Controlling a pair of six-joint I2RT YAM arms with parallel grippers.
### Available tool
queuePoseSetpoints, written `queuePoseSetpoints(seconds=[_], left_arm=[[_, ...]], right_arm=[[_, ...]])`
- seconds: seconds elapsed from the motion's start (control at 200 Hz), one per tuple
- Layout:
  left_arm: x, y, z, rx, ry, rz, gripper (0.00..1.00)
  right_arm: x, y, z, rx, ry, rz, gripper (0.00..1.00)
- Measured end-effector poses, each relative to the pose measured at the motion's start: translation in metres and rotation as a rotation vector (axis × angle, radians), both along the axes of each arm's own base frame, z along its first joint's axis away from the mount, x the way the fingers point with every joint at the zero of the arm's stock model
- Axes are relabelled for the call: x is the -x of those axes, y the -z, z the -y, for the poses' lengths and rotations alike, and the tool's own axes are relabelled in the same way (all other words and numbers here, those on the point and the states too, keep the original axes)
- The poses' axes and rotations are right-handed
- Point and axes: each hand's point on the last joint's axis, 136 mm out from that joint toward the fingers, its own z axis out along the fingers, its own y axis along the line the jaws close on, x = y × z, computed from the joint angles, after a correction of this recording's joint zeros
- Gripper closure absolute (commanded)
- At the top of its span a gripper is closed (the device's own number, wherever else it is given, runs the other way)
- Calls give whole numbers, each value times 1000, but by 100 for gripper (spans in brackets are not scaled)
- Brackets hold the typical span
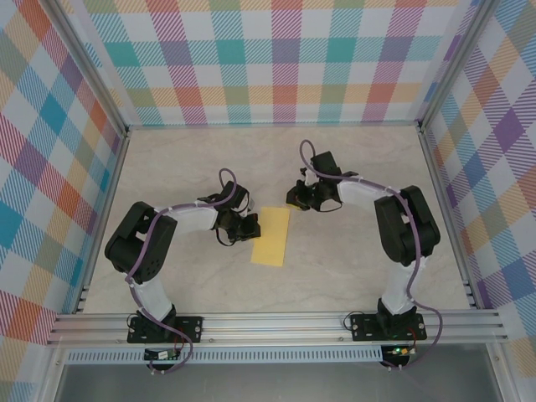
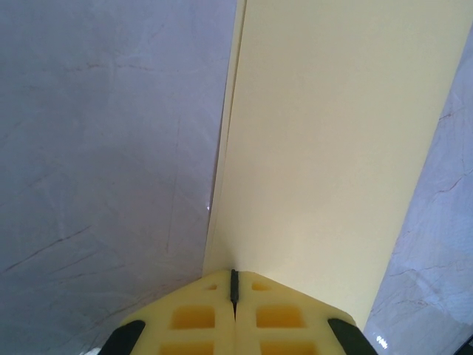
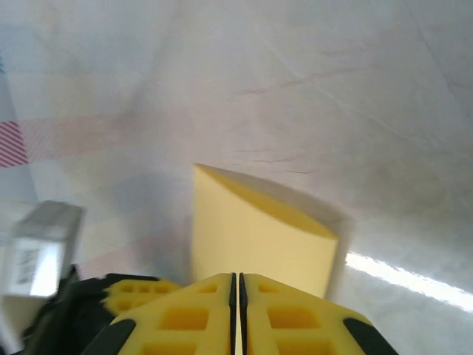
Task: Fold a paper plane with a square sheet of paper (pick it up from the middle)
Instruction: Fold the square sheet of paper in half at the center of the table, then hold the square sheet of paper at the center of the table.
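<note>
Square sheet of paper (image 1: 270, 237) lies mid-table (image 1: 343, 268) between the arms, doubled into a narrow strip.

Left gripper (image 1: 250, 225) sits at the strip's left long edge, fingers pressed together. In the left wrist view the paper (image 2: 332, 148) starts right at the fingertips (image 2: 234, 285); its far end is cut off.

Right gripper (image 1: 302, 199) is just beside the far right corner, fingers slightly open. The right wrist view is blurred, and the paper's near end (image 3: 247, 229) disappears behind the tips (image 3: 236, 279). Whether either gripper pinches the paper cannot be told.
</note>
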Motion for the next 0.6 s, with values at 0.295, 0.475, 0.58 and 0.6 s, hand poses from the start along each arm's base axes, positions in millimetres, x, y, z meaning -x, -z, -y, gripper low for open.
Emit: queuePoseSetpoints(seconds=[0.295,0.475,0.58,0.6], left_arm=[[6,-2,-5,-20,-4,-20,96],[11,-1,-11,-49,-11,-35,93],[12,-1,-14,-62,-17,-40,89],[12,-1,-14,-65,-16,-40,89]], right_arm=[[59,4,8,-10,9,-18,87],[79,-4,0,6,-7,-1,88],[80,-8,0,10,17,15,87],[81,-8,0,11,22,13,87]])
